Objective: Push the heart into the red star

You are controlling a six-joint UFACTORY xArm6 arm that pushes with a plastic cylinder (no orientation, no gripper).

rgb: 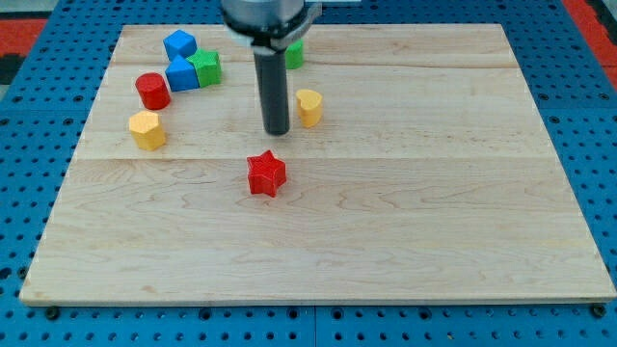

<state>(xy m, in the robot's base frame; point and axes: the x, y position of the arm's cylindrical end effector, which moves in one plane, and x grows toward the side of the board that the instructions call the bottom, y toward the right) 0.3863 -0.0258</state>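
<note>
A yellow heart block (308, 106) lies near the board's upper middle. A red star block (266, 173) lies below and to its left, near the middle of the board. My dark rod comes down from the view's top, and my tip (278, 130) rests on the board just left of the heart, above and slightly right of the red star. The tip is close to the heart; I cannot tell whether they touch.
At the upper left are a red cylinder (152, 91), a yellow block (147, 129), two blue blocks (179, 44) (181, 74) and a green block (205, 67). Another green block (294, 53) is partly hidden behind the rod. The wooden board (434, 212) lies on a blue perforated table.
</note>
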